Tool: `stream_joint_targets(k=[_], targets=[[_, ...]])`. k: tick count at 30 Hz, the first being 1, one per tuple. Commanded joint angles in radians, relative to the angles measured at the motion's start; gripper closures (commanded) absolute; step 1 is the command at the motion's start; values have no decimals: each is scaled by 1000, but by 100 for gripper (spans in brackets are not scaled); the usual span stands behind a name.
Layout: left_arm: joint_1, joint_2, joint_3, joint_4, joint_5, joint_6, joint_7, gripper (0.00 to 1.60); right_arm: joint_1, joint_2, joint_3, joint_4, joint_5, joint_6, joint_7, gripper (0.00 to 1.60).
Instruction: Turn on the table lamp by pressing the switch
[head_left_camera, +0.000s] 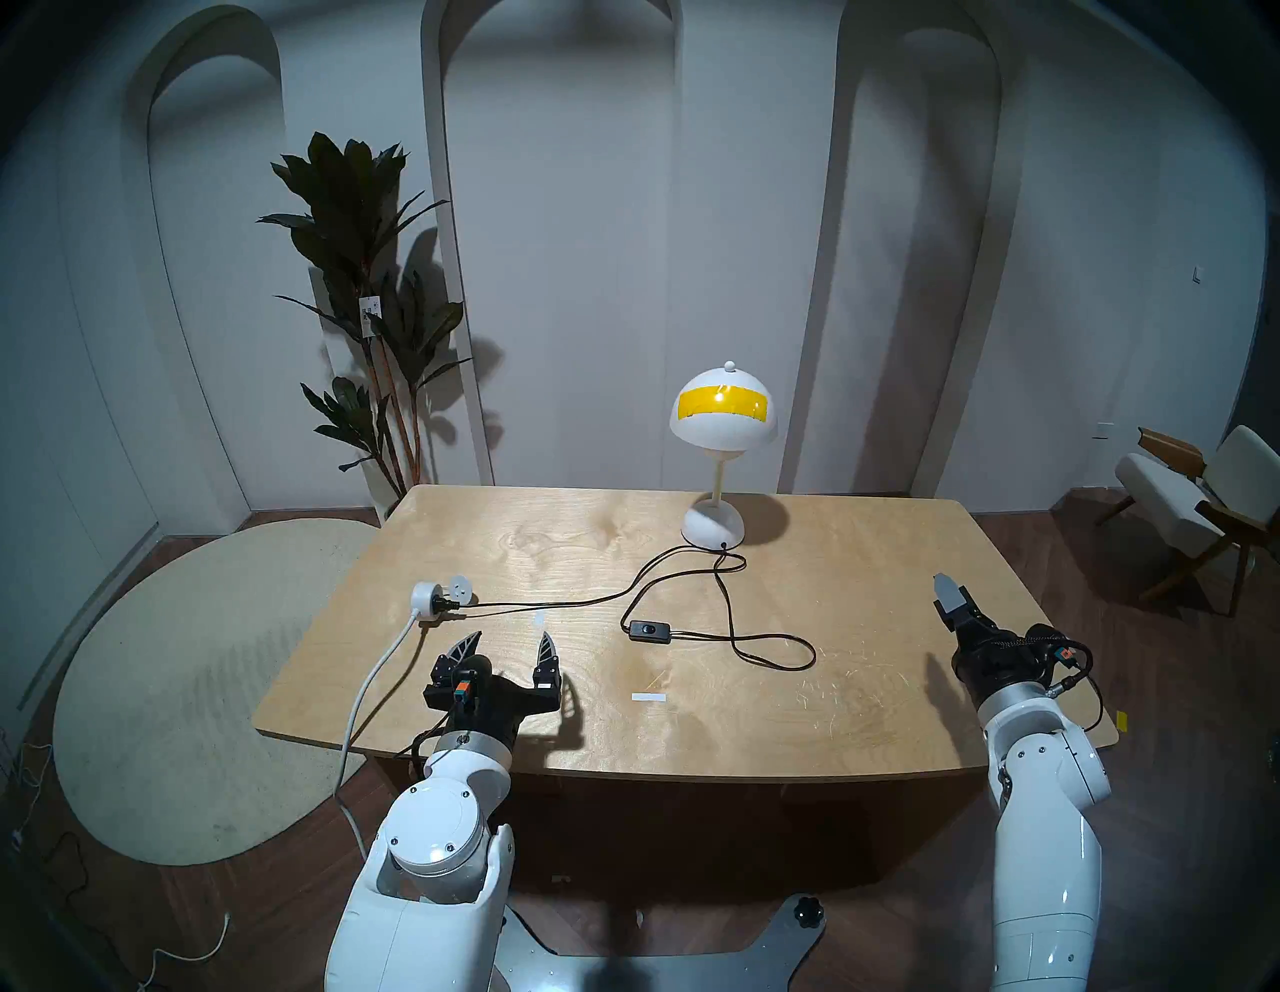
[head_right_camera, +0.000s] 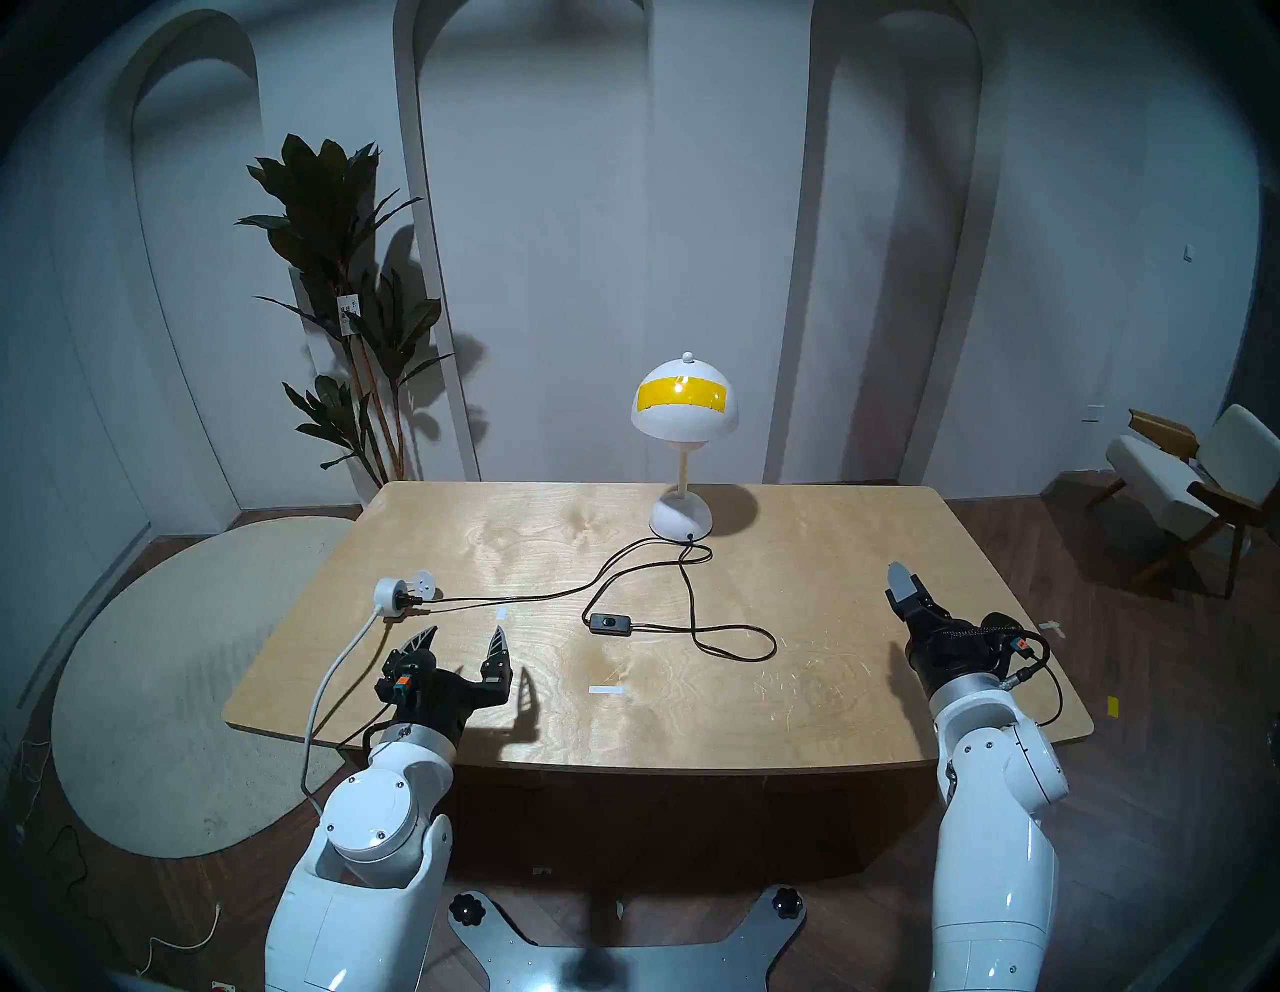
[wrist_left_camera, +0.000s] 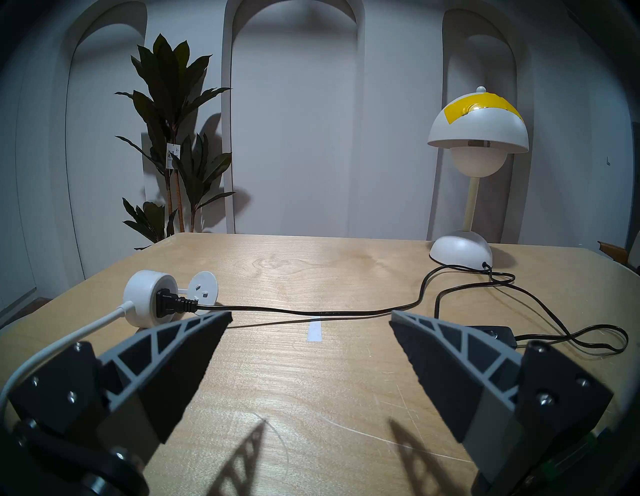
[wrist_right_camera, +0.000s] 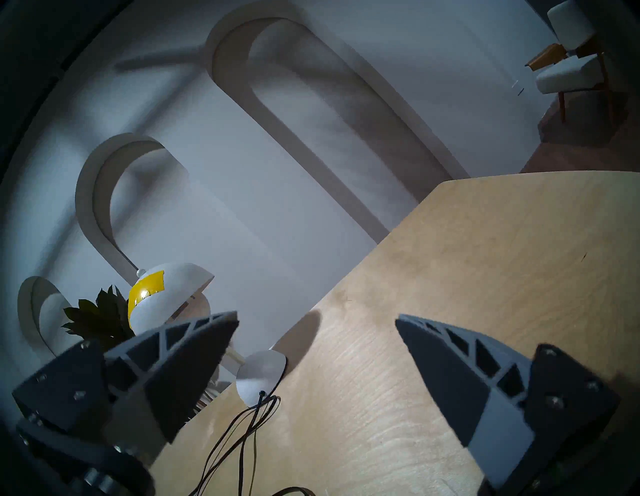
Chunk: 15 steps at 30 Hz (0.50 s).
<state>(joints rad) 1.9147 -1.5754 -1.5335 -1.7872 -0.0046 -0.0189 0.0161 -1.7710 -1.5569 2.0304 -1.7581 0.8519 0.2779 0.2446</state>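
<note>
My L gripper (head_left_camera: 511, 644): jaws spread, empty, above table (head_left_camera: 866, 665) near-left of switch (head_left_camera: 650, 631). My R gripper (wrist_right_camera: 317, 320): spread, empty, at right. Table lamp (head_left_camera: 722, 415) unlit.

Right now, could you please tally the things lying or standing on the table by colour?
White: 4 (table lamp, round socket adapter, two tape strips)
Black: 2 (switch, lamp cord)
Total: 6
</note>
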Motion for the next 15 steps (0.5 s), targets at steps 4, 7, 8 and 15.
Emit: stream_joint_targets(k=[4, 7, 8, 15], targets=[[-32, 60, 37, -43, 145, 46, 31, 0, 8, -4, 3, -28, 2, -8, 5, 0], [-51, 90, 66, -52, 229, 70, 47, 0, 9, -5, 3, -27, 0, -7, 6, 0], [-58, 98, 75, -57, 256, 79, 55, 0, 9, -4, 3, -26, 0, -7, 6, 0], [-100, 159, 150, -82, 483, 156, 108, 0, 10, -5, 4, -25, -1, -7, 6, 0]])
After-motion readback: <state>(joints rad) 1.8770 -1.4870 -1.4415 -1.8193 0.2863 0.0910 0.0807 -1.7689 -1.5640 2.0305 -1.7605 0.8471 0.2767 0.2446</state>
